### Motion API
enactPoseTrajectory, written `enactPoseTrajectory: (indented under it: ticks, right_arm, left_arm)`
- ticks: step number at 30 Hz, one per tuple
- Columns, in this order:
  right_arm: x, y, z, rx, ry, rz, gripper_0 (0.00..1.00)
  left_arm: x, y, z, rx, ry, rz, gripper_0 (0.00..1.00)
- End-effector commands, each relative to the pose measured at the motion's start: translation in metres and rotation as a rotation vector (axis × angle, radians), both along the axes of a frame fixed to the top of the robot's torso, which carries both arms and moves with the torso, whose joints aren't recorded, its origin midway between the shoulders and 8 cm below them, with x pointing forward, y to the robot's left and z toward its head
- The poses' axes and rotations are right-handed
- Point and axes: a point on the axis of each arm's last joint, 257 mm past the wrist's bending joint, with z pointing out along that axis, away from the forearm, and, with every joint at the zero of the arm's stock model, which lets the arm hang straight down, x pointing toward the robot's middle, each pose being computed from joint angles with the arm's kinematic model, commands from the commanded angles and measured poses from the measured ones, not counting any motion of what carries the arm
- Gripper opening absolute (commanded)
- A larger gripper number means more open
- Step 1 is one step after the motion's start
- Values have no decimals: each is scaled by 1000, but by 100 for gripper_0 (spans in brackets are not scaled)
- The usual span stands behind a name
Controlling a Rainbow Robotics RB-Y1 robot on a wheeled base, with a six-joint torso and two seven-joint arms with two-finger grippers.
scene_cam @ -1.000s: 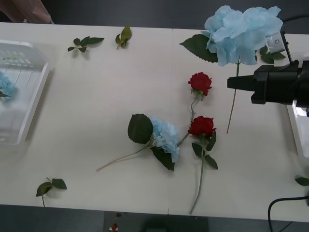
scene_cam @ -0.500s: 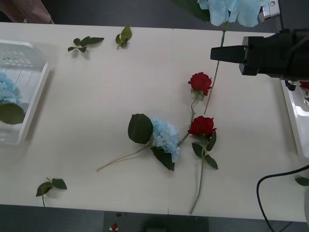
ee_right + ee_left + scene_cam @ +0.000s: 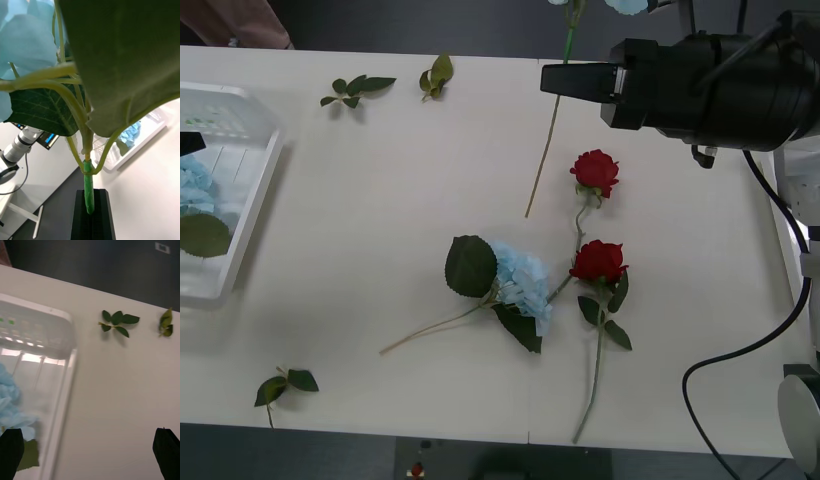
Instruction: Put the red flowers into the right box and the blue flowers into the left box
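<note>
The bench [image 3: 380,200] is a pale cream surface with a faint seam running down its middle. On its left edge sits the left box [image 3: 240,240], white and semi-translucent. Near the centre lies a blue flower [image 3: 520,280] with dark leaves, its stem angled toward the front-left. Just beside it lie two red flowers [image 3: 597,260], one behind the other. Loose green leaf sprigs [image 3: 356,90] rest along the far edge, and another sprig [image 3: 285,385] lies at the front-left.

Loose leaf sprigs [image 3: 356,89] on white table [image 3: 380,180]
</note>
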Motion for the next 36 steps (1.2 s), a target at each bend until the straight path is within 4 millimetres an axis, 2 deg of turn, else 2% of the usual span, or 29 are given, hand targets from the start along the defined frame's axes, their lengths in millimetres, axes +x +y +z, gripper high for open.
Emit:
enactPoseTrajectory:
  ticks: [1, 2, 3, 7, 12, 14, 15, 21, 28, 36]
  right_arm:
    - [-11, 9, 24, 36, -28, 38, 0]
    - [-10, 10, 24, 35, -29, 39, 0]
    - [-11, 10, 22, 32, -30, 39, 0]
    - [-10, 11, 21, 25, -36, 38, 0]
    - [-10, 11, 21, 25, -36, 38, 0]
    - [-10, 11, 21, 25, -36, 38, 0]
    - [-10, 11, 21, 25, -36, 38, 0]
    - [-10, 11, 21, 25, -36, 38, 0]
    - [-10, 11, 21, 25, -36, 38, 0]
    - [-10, 11, 21, 25, -36, 38, 0]
  left_arm:
    - [-7, -60, 44, -101, -81, -119, 100]
    - [-9, -70, 48, -132, -84, -138, 100]
    - [-15, -92, 57, -201, -90, -187, 100]
    - [-35, -147, 83, -292, -117, -314, 100]
    - [-63, -209, 111, -365, -149, -464, 100]
    - [-70, -226, 117, -383, -153, -506, 100]
    - [-76, -243, 121, -393, -157, -546, 100]
    - [-86, -296, 127, -432, -168, -658, 100]
    - [-81, -353, 114, -403, -165, -742, 100]
    - [-87, -397, 102, -415, -129, -814, 100]
